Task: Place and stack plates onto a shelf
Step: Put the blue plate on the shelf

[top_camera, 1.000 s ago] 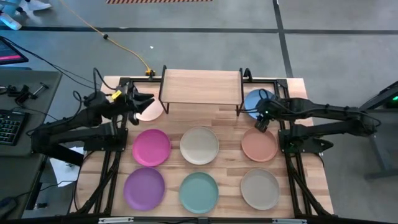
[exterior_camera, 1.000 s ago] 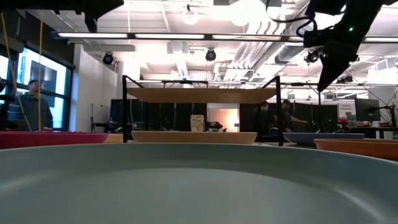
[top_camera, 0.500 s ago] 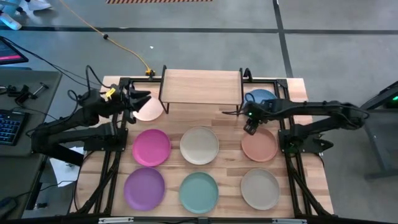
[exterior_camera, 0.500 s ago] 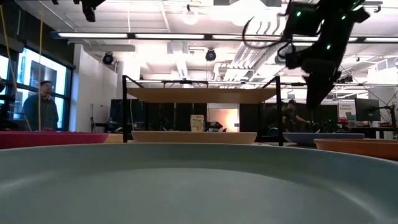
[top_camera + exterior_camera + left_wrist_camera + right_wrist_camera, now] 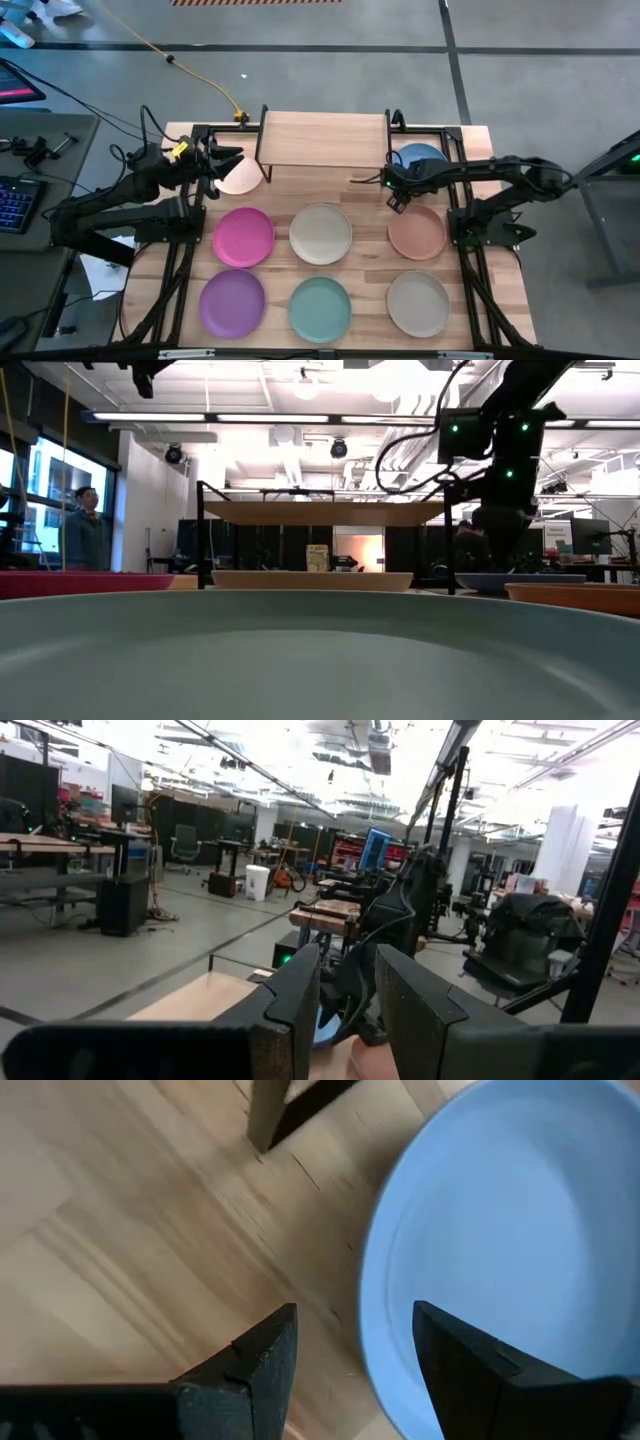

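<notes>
the left arm reaches in from the table's left side, its forearm angled toward the far edge, the left gripper raised off the tabletop with its two fingers held slightly apart. the right arm extends from the right side, elbow bent, forearm running leftward across the table's far half; the right gripper points downward, low over the surface, its fingers partly open with nothing between them.
</notes>
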You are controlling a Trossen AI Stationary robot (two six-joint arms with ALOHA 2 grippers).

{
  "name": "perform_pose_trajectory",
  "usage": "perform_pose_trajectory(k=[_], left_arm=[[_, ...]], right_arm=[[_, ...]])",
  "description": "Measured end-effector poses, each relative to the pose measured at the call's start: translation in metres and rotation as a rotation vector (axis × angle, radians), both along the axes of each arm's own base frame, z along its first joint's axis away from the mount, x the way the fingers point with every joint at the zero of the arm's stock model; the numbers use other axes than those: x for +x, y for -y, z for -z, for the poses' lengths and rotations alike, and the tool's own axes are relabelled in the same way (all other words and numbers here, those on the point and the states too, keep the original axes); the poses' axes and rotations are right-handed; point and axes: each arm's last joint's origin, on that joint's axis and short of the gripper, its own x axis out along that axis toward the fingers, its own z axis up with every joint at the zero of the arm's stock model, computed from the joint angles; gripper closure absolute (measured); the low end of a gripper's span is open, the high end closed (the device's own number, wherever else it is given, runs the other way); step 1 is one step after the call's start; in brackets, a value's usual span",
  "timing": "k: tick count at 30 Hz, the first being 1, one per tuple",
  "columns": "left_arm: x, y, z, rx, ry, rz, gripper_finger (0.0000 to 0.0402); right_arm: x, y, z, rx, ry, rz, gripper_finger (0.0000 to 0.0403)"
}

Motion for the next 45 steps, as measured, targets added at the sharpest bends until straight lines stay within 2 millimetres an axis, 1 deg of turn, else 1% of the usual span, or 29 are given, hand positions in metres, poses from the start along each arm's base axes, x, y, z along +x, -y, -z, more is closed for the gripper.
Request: perform_pose_trajectory(k=[9,16,22,27,45], left_arm=[[0.0,0.0,0.0,0.0,0.0,0.0,0.0312],[0.0,0.0,0.0,0.0,0.0,0.0,0.0312],[0.0,0.0,0.0,0.0,0.0,0.0,0.0312],[0.0,0.0,0.0,0.0,0.001,0.001,0.0312],[0.0,0.0,0.0,-0.008,0.002,0.003,0.0312]], right_arm=[[0.002,0.005,0.01,0.035,-0.037,0.033,0.0222],[0.002,0.006,0.01,0.015,-0.034,0.039,0.0222],[0.002,0.011,0.01,0.011,-0.022,0.062,0.0222],[0.002,0.01,0.011,0.026,-0.016,0.059,0.0222],[-0.009,0.006,0.028,0.032,-0.034,0.096,0.0222]])
